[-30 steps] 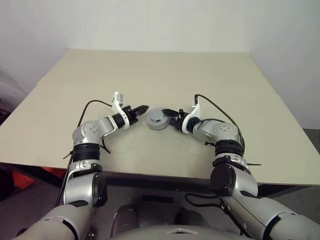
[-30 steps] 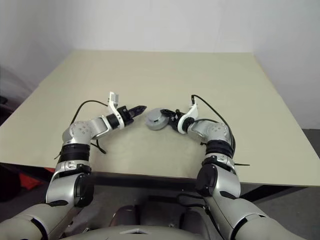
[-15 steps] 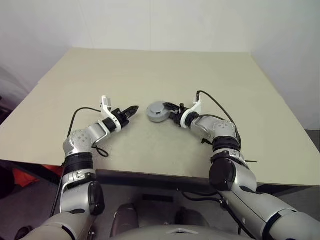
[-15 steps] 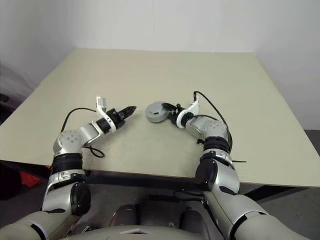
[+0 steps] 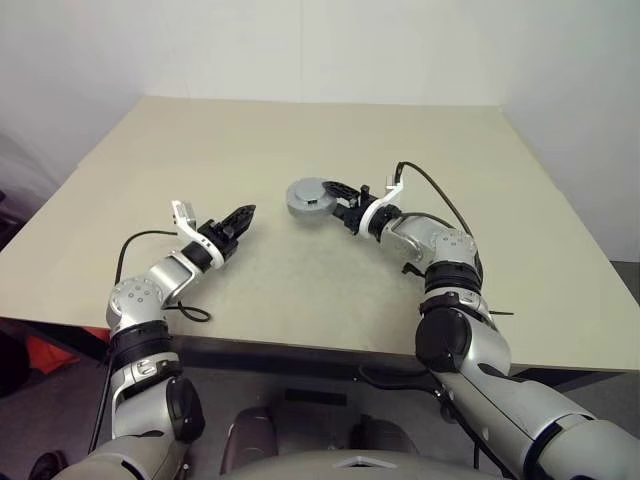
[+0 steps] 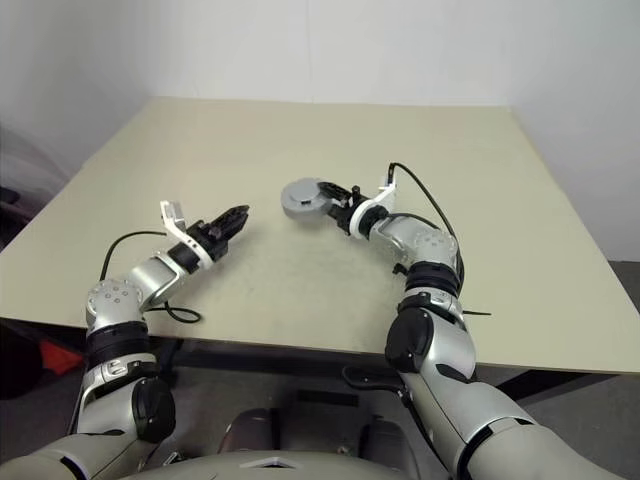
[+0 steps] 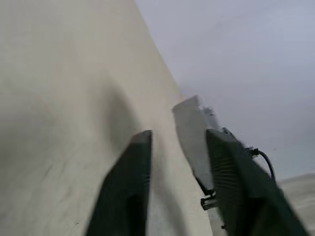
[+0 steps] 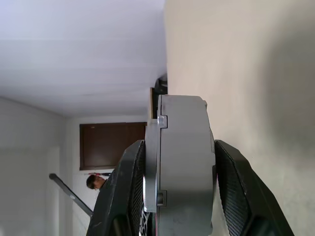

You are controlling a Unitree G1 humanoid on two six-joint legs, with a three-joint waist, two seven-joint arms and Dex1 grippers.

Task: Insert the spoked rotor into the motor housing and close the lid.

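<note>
Left gripper (image 5: 238, 215) hangs empty over the desk (image 5: 300, 290), fingers apart, well left of the part. Right gripper (image 5: 338, 196) is clamped on the motor housing (image 5: 307, 198), held up off the desk, lid (image 8: 151, 164) flat against it, looks closed. Spoked rotor presumably inside; can't tell. Task likely near done; left gripper opening.

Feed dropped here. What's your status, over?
Right gripper shut on closed housing, lifted off table. Left gripper open, empty, apart. Nothing in the way.
</note>
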